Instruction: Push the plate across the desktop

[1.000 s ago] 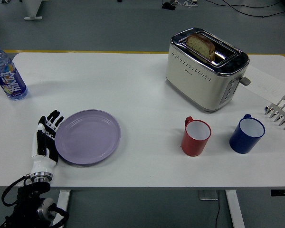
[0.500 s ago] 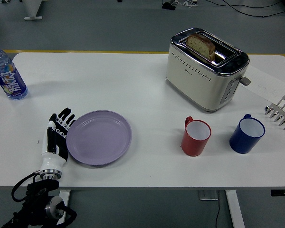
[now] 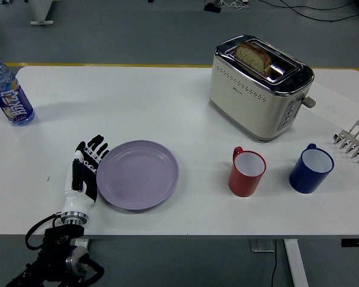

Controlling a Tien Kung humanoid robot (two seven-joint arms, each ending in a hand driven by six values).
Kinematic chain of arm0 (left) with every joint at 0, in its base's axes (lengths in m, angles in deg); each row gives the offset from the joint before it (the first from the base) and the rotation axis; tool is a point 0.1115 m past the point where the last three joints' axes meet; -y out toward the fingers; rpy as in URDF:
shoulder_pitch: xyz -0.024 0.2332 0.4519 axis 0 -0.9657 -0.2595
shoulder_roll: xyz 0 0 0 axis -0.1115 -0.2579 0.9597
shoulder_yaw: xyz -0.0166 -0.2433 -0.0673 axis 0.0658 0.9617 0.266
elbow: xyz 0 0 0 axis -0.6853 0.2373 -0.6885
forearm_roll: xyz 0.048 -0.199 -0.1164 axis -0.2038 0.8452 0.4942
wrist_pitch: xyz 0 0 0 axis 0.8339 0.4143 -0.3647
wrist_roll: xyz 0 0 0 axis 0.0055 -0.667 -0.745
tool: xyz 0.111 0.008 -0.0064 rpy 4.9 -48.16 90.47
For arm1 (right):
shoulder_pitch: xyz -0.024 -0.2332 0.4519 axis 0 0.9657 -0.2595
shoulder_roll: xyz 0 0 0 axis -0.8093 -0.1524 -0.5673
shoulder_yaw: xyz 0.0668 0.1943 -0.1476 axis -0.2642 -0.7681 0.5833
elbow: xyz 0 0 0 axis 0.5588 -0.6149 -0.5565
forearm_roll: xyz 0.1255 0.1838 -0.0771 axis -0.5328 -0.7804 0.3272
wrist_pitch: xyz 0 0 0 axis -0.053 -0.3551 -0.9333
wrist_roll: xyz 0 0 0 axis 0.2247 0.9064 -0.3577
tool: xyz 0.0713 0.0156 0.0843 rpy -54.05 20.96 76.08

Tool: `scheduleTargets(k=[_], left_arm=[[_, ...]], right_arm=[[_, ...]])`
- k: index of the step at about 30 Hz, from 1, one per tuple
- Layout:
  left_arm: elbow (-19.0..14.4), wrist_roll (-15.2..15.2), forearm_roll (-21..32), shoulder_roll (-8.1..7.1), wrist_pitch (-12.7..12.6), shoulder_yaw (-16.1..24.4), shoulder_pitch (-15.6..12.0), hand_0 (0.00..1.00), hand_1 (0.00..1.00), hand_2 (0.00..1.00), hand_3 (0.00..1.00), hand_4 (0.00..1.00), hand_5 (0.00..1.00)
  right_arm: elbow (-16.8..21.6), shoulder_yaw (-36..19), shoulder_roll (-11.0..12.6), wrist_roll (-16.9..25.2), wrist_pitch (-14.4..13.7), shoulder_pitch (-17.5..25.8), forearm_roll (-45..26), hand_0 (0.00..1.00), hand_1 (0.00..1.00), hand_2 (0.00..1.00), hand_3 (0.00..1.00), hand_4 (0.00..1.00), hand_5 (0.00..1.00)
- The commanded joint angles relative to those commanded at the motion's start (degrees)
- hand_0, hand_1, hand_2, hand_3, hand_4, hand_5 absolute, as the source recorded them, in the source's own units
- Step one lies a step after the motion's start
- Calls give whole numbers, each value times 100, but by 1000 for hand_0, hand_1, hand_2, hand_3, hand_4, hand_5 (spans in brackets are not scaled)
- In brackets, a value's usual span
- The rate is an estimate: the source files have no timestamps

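Against left robot hand (image 3: 84, 178): purple plate (image 3: 137, 174), touching.

Left hand (image 3: 84, 176) is on its edge on the white table (image 3: 167, 113), fingers straight, pressed up against the left rim of the purple plate (image 3: 137, 174). Red mug (image 3: 246, 172) and blue mug (image 3: 310, 168) sit off to the right, toaster (image 3: 260, 86) with bread behind them, water bottle (image 3: 9, 92) far left.

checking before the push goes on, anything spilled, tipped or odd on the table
Nothing spilled or tipped. The purple plate lies flat against the left hand; bottle, red mug and blue mug stand upright. The toaster holds a bread slice.
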Motion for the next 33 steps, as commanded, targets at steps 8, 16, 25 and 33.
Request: scheduleTargets(k=[8, 16, 25, 33], left_arm=[[22, 72, 276, 0, -48, -328, 144, 822, 845, 865, 709, 458, 998], [47, 105, 505, 0, -48, -630, 262, 822, 845, 865, 708, 457, 998], [17, 129, 672, 0, -36, -1125, 366, 821, 842, 865, 704, 456, 998], [-45, 162, 770, 0, -37, -1450, 431, 816, 839, 864, 702, 454, 998]], right_arm=[[-4, -12, 8, 14, -11, -10, 2, 559, 546, 675, 593, 284, 297], [2, -31, 1, -2, -6, -14, 31, 559, 546, 676, 593, 284, 297], [2, -28, 2, -3, 1, -4, 39, 560, 546, 675, 593, 284, 297], [-2, -37, 5, 9, 4, -3, 54, 560, 546, 675, 593, 284, 298]])
